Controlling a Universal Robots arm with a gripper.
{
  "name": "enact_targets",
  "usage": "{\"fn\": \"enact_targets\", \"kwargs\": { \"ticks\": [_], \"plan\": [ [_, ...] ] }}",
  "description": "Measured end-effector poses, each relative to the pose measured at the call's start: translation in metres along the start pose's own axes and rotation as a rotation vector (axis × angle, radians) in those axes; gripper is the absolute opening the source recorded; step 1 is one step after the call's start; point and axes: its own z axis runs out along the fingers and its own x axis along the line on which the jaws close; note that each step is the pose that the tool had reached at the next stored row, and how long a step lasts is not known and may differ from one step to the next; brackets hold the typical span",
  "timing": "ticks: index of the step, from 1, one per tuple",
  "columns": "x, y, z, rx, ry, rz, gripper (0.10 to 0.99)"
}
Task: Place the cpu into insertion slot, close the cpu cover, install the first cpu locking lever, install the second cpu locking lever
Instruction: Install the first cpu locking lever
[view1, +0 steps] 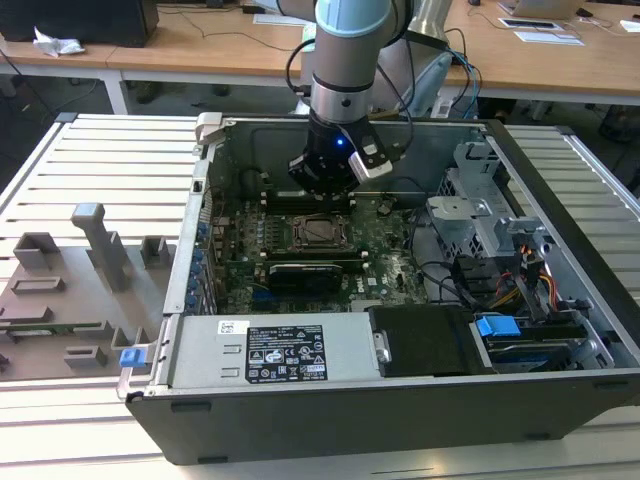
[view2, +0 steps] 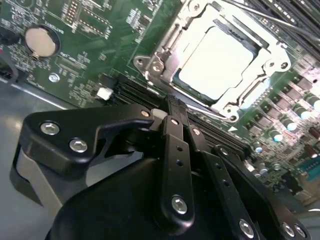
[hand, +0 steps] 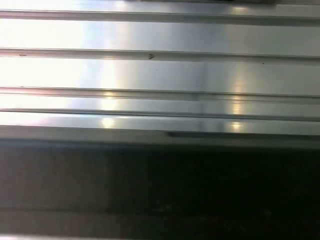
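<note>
My tool (view1: 325, 183) hangs inside the open computer case (view1: 400, 400), just above the green motherboard (view1: 240, 262) and on the far side of the insertion slot (view1: 318, 232) as the exterior view shows it. In the second wrist view my black fingers (view2: 172, 132) are drawn together with no gap between them, and nothing is gripped.

The cpu (view2: 217, 62) already lies in the insertion slot, its pale metal top showing through the window of the cpu cover (view2: 165, 52), which lies flat over it (whether either locking lever is hooked I cannot tell).

Beside the slot, on the near side, sits a black heatsink block (view1: 315, 270). The case rests on a ribbed metal table (view1: 90, 165).
</note>
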Motion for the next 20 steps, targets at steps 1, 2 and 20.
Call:
{"fn": "enact_targets", "kwargs": {
  "ticks": [1,2,20],
  "plan": [
    [-0.0015,-0.0001,0.0008,0.000,-0.0001,0.001,0.106],
    [-0.0023,-0.0001,0.0015,0.000,-0.0001,0.002,0.106],
    [-0.0054,-0.0042,0.0081,0.010,0.0001,0.007,0.106]
  ]
}}
